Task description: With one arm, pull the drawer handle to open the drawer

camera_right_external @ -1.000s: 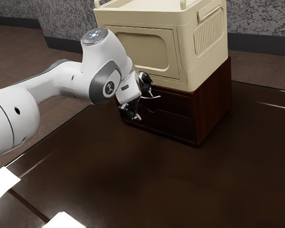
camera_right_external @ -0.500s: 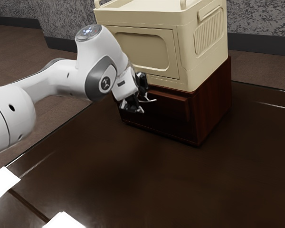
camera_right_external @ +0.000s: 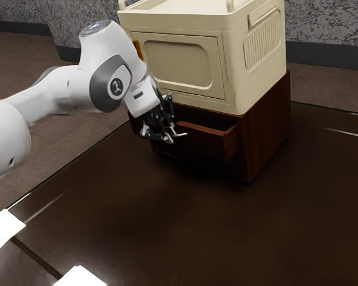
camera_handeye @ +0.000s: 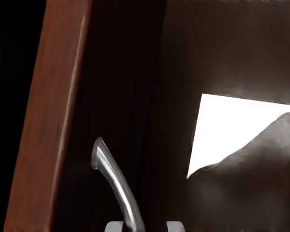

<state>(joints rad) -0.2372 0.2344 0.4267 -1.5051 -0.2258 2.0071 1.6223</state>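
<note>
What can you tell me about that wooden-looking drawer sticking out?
The drawer looks like dark reddish-brown wood, with a lighter, redder top edge. It stands partly out of its matching cabinet, below the cream box; its inside is too dark to make out. A curved, shiny, metal-looking handle juts from its front, between the open fingertips of my gripper.
</note>
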